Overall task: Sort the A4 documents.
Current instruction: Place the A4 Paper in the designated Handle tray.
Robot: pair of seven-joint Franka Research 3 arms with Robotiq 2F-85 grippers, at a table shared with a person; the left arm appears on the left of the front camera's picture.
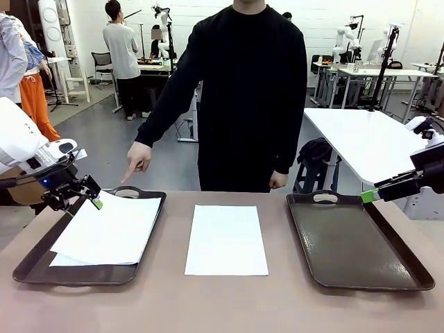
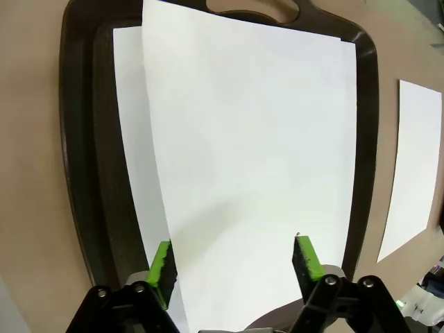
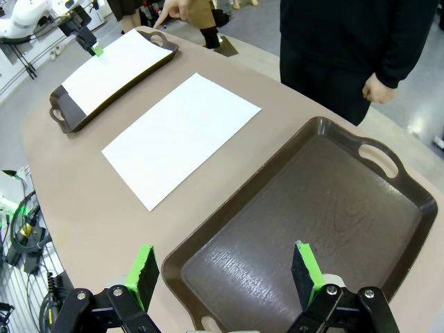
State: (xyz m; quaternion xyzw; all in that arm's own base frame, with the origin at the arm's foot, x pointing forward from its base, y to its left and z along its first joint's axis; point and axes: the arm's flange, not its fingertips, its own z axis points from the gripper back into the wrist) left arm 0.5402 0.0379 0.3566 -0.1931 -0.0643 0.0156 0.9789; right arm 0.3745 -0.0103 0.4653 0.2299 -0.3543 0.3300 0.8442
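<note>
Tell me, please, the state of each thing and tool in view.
Left tray: holds two sheets.
Lower A4 sheet: flat, mostly covered.
Top A4 sheet: askew on the lower sheet.
Middle A4 sheet: flat on the table.
Right tray: bare.
Left tool: open over the top sheet.
Right tool: open above the right tray's edge.
Person's hand: pointing at left tray.

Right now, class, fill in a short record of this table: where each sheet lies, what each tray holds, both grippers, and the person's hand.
left tray: two overlapping sheets
table middle: single sheet, flat between the trays
right tray: no paper in it
left gripper: open, over the left tray's sheets
right gripper: open, by the right tray
person's hand: pointing towards the left tray
</note>
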